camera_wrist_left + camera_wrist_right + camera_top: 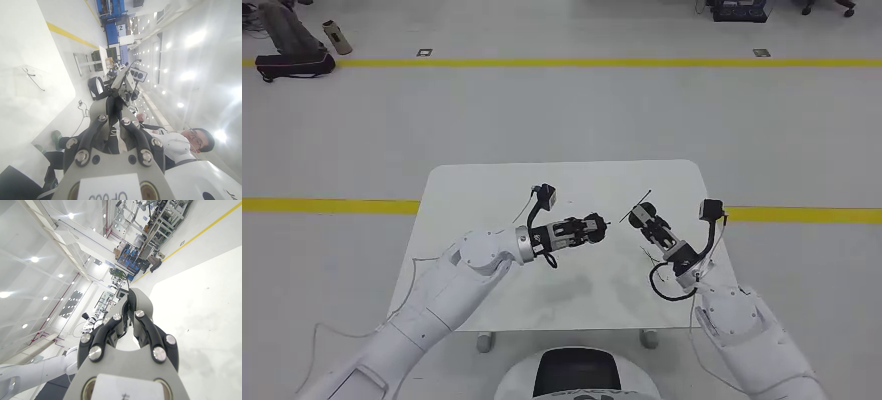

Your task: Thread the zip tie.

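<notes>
My right gripper point(129, 292) is closest, its fingers pressed together on the zip tie point(127, 281), a thin black band that runs up between the pads and curves out beyond the tips. Off to the left of its tips is my left gripper point(113, 94), with a gap between their tips; its fingers are closed, and I cannot tell if they pinch anything. Beneath both is the white table point(492, 190), with a bent black piece point(34, 81) lying loose on it, well off to the side of my left gripper.
</notes>
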Robot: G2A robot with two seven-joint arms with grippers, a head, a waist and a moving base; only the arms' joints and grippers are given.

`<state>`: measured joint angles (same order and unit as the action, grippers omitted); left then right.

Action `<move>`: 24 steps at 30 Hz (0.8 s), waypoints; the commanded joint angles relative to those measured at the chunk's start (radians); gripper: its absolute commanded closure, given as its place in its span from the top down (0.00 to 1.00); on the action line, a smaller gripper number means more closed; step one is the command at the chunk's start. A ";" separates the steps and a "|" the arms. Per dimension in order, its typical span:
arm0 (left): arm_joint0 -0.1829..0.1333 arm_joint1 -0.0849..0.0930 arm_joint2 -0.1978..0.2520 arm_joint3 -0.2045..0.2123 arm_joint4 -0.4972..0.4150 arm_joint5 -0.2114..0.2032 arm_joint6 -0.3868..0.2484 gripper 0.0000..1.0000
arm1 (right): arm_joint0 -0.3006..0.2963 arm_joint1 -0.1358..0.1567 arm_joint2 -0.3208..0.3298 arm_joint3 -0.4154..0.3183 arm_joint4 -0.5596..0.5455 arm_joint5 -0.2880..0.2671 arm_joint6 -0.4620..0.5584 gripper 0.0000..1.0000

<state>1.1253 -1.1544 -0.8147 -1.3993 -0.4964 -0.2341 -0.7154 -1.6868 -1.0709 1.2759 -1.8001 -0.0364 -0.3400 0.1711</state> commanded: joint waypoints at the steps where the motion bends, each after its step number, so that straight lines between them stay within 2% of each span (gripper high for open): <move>1: -0.001 0.000 0.000 -0.001 0.004 -0.003 0.002 0.00 | 0.001 0.000 0.001 -0.003 -0.002 0.000 -0.002 0.00; 5: -0.001 0.000 0.000 -0.001 0.004 -0.003 0.002 0.00 | 0.001 0.000 0.001 -0.003 -0.002 0.000 -0.002 0.00; 10: 0.016 -0.003 0.003 -0.019 -0.019 -0.008 0.017 0.00 | 0.004 -0.003 -0.003 -0.001 -0.018 0.004 -0.011 0.00; 24: 0.025 -0.007 -0.006 -0.013 -0.049 -0.012 0.012 0.00 | 0.005 -0.009 -0.008 -0.014 -0.053 0.002 -0.036 0.00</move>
<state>1.1490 -1.1604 -0.8209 -1.4125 -0.5448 -0.2431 -0.7055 -1.6820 -1.0797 1.2674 -1.8139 -0.0890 -0.3400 0.1353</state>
